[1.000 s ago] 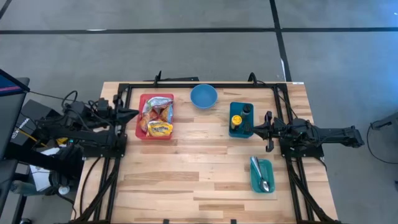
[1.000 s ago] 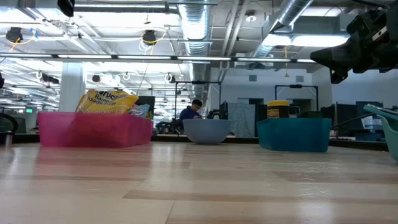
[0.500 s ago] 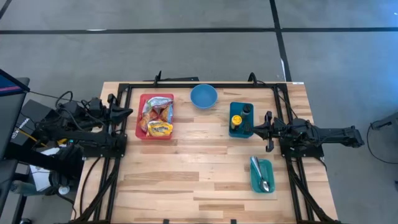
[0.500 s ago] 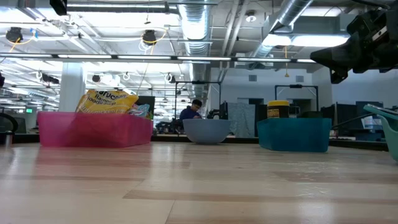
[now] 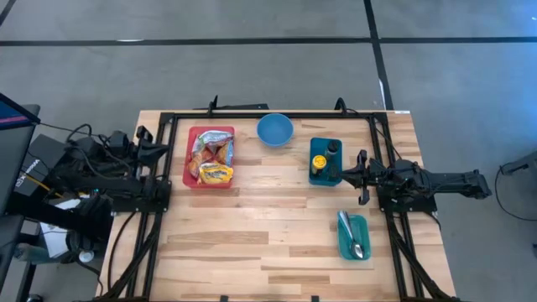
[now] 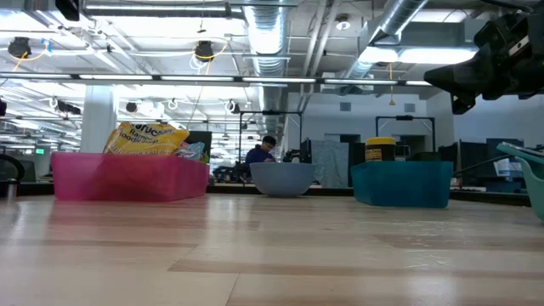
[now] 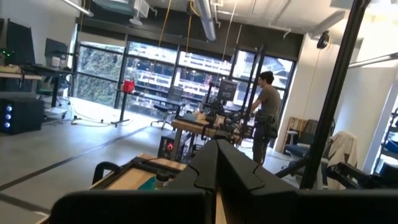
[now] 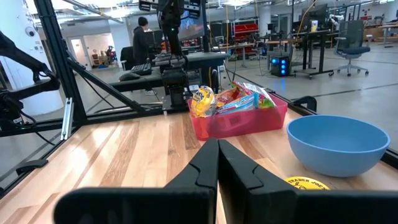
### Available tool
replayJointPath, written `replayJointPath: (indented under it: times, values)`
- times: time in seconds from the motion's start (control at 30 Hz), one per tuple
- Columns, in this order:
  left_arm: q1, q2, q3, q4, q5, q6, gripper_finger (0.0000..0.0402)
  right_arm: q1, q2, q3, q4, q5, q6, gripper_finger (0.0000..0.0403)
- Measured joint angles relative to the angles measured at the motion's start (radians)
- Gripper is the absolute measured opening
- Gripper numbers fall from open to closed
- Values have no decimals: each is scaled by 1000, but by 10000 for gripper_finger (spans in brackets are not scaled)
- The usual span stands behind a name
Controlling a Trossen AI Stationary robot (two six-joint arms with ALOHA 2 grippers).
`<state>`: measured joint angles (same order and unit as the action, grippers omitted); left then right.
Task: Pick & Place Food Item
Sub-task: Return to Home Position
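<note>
left gripper (image 5: 158, 152): jaws clenched, near red bin (image 5: 187, 168) | right gripper (image 5: 347, 174): jaws clenched, just beside blue bin (image 5: 325, 180) | silver spoon (image 5: 348, 228): lies in green bin (image 5: 366, 226)

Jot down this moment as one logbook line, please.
left gripper: shut, empty, at table left edge | right gripper: shut, empty, beside blue bin | green bin: spoons inside | red bin: snack packs inside

Left pincer (image 7: 217, 152) and right pincer (image 8: 217, 150) pressed closed, well apart.
</note>
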<state>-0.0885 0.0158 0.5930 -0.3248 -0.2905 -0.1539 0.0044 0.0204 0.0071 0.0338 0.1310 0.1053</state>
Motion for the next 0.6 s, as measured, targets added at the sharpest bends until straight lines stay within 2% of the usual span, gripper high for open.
replayJointPath:
  times: [0.43, 0.6]
  values:
    - [0, -11, 0, -3, 0, 1, 2, 0, 0, 0, 0, 0, 0, 1]
    - [0, -9, -82, 156, 16, 38, 2, 0, 0, 0, 0, 0, 0, 1]
